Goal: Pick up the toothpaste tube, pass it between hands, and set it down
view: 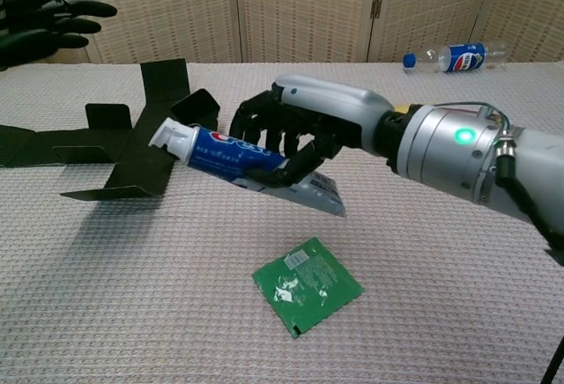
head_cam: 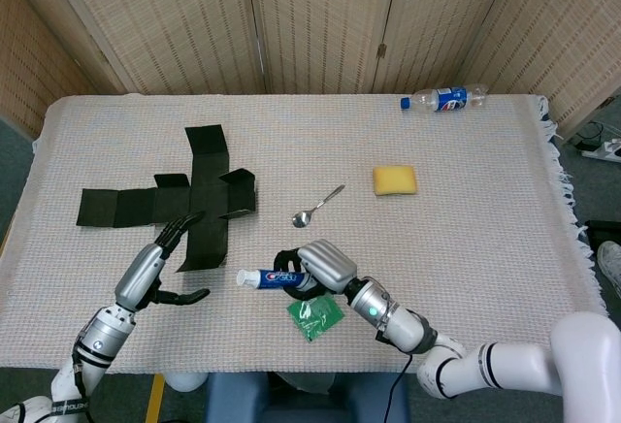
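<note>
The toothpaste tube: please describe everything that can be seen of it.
The toothpaste tube is blue and white with red lettering, a white cap at one end and a flat silver crimp at the other. It looks like soft plastic. The right hand holds it above the table, cap end tilted upward toward the robot's left. Nothing else touches it.

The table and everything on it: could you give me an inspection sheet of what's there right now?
Surface: table under a pale woven cloth.
Job's things: toothpaste tube held off the cloth, cap pointing toward the left robot hand.
Clutter: flattened black box, spoon, yellow sponge, plastic bottle, green packet.
Hands: right robot hand grips the tube; left robot hand open, apart from it.
Cables: thin wires at the right wrist.
Surroundings: woven folding screens behind.
</note>
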`<act>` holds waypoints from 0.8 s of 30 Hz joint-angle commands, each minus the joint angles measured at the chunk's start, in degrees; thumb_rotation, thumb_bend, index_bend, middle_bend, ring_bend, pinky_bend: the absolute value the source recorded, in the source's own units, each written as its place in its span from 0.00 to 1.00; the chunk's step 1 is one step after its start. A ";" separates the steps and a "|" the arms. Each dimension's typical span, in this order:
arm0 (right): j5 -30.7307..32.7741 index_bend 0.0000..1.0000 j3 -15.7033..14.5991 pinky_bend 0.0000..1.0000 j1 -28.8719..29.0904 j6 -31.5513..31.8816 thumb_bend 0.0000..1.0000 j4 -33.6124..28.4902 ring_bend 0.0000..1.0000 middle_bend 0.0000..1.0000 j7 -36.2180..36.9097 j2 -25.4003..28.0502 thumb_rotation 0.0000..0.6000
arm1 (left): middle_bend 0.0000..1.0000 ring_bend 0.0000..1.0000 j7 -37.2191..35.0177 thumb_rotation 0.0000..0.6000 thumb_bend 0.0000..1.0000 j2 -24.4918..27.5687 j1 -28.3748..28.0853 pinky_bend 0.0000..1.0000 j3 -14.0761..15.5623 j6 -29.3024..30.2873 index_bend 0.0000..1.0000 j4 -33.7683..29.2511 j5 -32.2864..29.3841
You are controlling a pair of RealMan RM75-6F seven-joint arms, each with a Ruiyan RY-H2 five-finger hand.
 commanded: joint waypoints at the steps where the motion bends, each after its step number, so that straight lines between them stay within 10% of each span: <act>1: -1.35 0.74 0.50 0.57 -0.91 1.52 1.00 1.06 0.63 0.66 1.67 -2.45 1.00 | 0.07 0.02 -0.47 0.34 0.15 -1.16 -0.34 0.00 -0.21 0.24 0.04 -0.04 0.74; 24: -0.76 0.77 4.85 0.58 -2.02 3.10 1.00 3.08 0.66 0.69 3.87 -12.44 1.00 | 0.00 0.00 10.29 0.27 0.15 -8.72 -2.44 0.00 -0.18 -0.50 0.00 2.62 2.17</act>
